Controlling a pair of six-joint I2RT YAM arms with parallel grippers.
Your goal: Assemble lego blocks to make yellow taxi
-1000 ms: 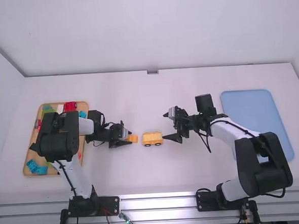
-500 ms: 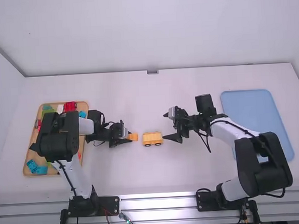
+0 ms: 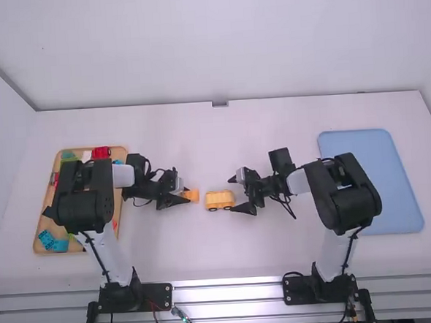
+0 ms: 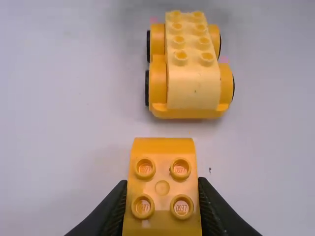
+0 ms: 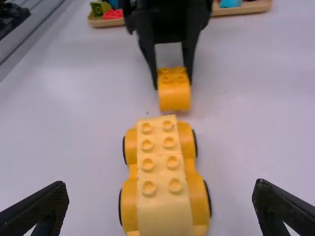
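While your left gripper pinches the yellow-orange block, your widely spread right gripper could skew the wheeled car by closing off-centre.

The toy car has a pale, creamy yellow top over a deeper orange-yellow base, with black showing at the outer edges of its yellow wheels. Round studs pattern its top in paired rows, the same pale yellow as the surface. The small block is a warmer, golden orange — its four studs sit two by two in matching colour. The table is white. Red, green and bright blue blocks colour the tan tray; the other tray is plain light blue.
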